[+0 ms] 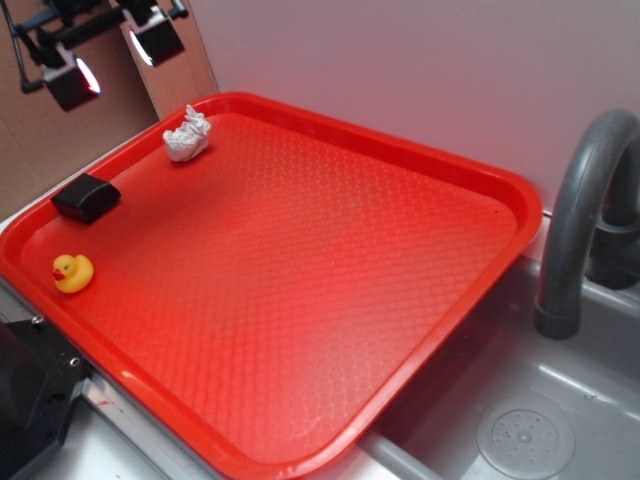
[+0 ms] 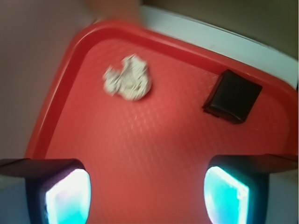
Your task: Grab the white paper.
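Observation:
The white paper [image 1: 186, 137] is a small crumpled wad lying near the far left corner of the red tray [image 1: 300, 260]. In the wrist view the paper [image 2: 128, 78] sits ahead and a little left of centre. My gripper [image 1: 112, 58] hangs in the air over the tray, just short of the wad, near the tray's far left corner. Its jaws are wide apart, with only bare tray [image 2: 149, 154] showing between the glowing fingertips [image 2: 69, 198]. Nothing is held.
A black rectangular block [image 1: 86, 197] lies on the tray's left side, and it also shows at the right in the wrist view as the block [image 2: 232, 96]. A yellow toy duck [image 1: 72, 272] sits near the tray's left front. A grey faucet [image 1: 580, 215] and sink basin [image 1: 525, 435] stand to the right.

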You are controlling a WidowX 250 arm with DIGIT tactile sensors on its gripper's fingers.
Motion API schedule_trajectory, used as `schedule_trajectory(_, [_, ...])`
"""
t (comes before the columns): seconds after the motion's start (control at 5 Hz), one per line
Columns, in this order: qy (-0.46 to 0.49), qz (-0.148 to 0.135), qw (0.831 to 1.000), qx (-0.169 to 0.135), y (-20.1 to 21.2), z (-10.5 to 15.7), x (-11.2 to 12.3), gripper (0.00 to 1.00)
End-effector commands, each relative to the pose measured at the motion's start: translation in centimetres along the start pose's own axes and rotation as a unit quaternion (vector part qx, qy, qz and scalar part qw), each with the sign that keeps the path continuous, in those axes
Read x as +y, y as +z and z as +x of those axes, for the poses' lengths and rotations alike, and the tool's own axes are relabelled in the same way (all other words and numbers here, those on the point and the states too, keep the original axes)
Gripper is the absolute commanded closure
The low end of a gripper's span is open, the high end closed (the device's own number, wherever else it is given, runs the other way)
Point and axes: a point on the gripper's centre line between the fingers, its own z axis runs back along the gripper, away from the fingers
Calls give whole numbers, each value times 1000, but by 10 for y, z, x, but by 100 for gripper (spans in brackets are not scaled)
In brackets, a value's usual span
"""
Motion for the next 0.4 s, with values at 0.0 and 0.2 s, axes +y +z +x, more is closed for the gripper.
schedule_trajectory(0.0, [105, -3, 994, -36, -29, 37, -14, 0])
schedule_trajectory(0.2, [123, -4, 991, -53, -46, 57, -29, 0])
